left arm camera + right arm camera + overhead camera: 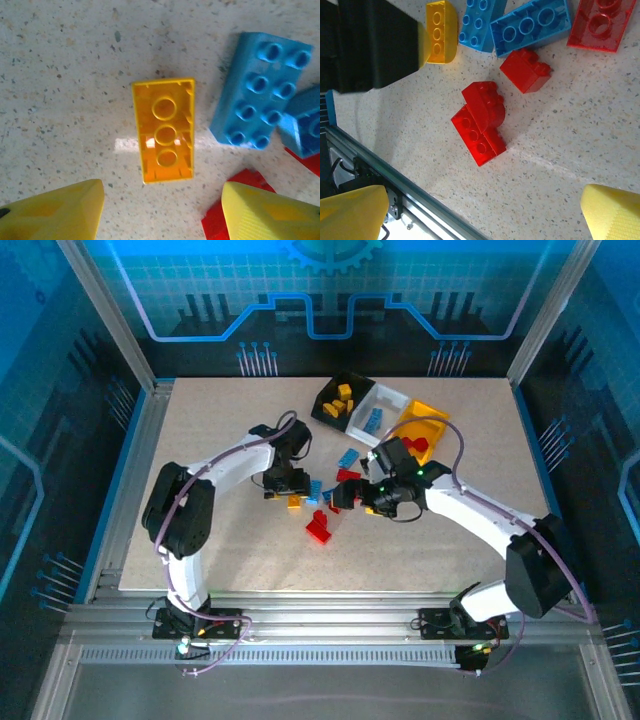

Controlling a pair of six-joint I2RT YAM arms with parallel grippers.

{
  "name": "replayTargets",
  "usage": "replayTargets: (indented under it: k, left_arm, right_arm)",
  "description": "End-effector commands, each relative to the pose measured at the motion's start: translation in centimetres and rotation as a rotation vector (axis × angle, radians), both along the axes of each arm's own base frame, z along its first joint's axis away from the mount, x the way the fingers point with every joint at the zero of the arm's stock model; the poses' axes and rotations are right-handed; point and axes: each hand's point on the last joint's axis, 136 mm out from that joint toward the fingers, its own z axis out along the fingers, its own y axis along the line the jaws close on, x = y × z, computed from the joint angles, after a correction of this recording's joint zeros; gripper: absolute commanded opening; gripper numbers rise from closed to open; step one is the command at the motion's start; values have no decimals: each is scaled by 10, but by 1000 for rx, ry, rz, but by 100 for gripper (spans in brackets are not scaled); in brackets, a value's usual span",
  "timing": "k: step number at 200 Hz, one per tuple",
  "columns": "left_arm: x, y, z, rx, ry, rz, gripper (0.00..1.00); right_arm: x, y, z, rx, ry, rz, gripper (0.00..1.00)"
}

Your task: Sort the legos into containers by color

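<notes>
Top camera: three bins stand in a row at about 1 o'clock on the table (200,540). The black bin (330,392) has yellow pieces in it, the white bin (395,395) a blue piece, and the yellow bin (432,415) a red piece. The loose bricks lie bunched near the table's middle, between my two arms.

The left fingers (283,490) hang low over the 9 o'clock edge of the bunch. On the left wrist camera I see them part-way apart, holding nothing. A yellow brick (163,131) lies hollow side up on the table just ahead of the gap, touching neither tip. A blue brick (260,95) sits at its 2 o'clock, near but apart. A red brick (235,197) lies at its 5 o'clock, partly behind one tip.

The right fingers (352,498) are at the 3 o'clock side of the bunch, spread wide and empty. On the right wrist camera a pair of red bricks (480,125) lies pressed together ahead of the gap, with a small red brick (525,70) at their 1 o'clock.
</notes>
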Motion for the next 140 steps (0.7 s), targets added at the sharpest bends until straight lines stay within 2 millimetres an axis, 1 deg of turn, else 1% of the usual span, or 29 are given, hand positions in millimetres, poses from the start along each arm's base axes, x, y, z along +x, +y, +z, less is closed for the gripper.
replayTargets:
  k: [1,53,73,93,116,140]
  left_arm:
    - [8,1,-10,57,7,-19,64]
    - [20,1,-24,105,31,-4,63]
    - [23,1,-28,116,37,-5,60]
    - [22,1,-33,123,49,-9,57]
    - [19,6,-39,141,68,-8,55]
    - [14,10,-43,151,80,-10,48]
  right_arm:
    - [-10,-3,4,-4,-11,25,100]
    - [-14,-15,4,-15,-11,18,100]
    - [-14,-18,2,-14,-5,11,100]
    - [-14,-21,1,-10,0,6,100]
    - [-12,-22,0,-9,3,1,100]
    - [-11,-22,-2,-8,5,-2,100]
